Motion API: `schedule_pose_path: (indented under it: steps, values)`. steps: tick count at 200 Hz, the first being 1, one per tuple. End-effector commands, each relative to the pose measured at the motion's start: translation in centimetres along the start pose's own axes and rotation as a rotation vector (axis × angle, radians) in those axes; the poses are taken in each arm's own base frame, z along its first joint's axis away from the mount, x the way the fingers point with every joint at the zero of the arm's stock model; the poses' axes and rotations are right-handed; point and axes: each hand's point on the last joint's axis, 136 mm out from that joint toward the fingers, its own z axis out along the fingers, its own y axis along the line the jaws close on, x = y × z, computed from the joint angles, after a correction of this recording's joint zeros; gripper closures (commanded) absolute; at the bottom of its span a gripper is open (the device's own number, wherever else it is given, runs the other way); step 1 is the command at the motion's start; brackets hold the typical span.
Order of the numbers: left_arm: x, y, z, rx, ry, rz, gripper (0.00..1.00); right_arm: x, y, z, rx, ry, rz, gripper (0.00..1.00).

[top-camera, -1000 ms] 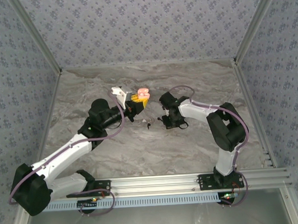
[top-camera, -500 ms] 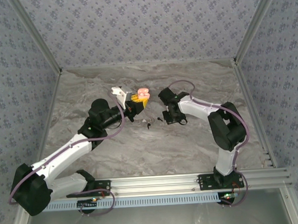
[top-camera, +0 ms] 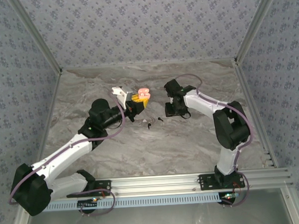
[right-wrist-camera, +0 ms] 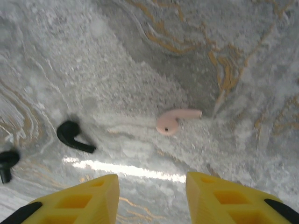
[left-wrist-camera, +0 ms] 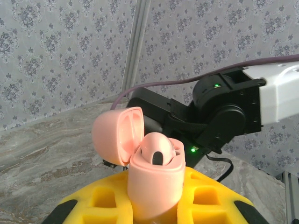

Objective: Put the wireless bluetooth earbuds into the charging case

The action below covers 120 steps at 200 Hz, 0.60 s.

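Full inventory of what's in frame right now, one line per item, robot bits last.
charging case: 1, pink, lid open, gripped between the left end effector's fingers
black earbuds: 2, black, lying loose on the table
pink earbuds: 2, pink, one in the charging case, one lying on the table ahead of the right end effector
table: 1, grey marble pattern
walls: 3, blue-grey floral pattern, around the table
frame rail: 1, silver, near edge
arms: 2, white and black, bases at the rail
left end effector: 1, yellow fingers, shut on the charging case
right end effector: 1, yellow fingers, open, holding nothing
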Motion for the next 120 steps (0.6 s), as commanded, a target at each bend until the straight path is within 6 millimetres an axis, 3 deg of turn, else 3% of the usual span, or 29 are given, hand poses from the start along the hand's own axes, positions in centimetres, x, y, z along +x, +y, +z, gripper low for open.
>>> schedule_pose_path:
  steps: [1, 54, 120]
  values:
    - [-2.3, -1.0, 0.0, 0.032, -0.057, 0.041, 0.86, -0.3, 0.0, 0.8, -0.008, 0.048, -0.009, 0.62]
    - [-2.2, -1.0, -0.1, 0.031, -0.054, 0.040, 0.86, -2.3, -1.6, 2.2, -0.004, 0.064, -0.016, 0.80]
    - [-2.2, -1.0, -0.1, 0.029, -0.055, 0.040, 0.86, -2.4, -2.7, 4.2, 0.013, 0.107, 0.000, 0.87]
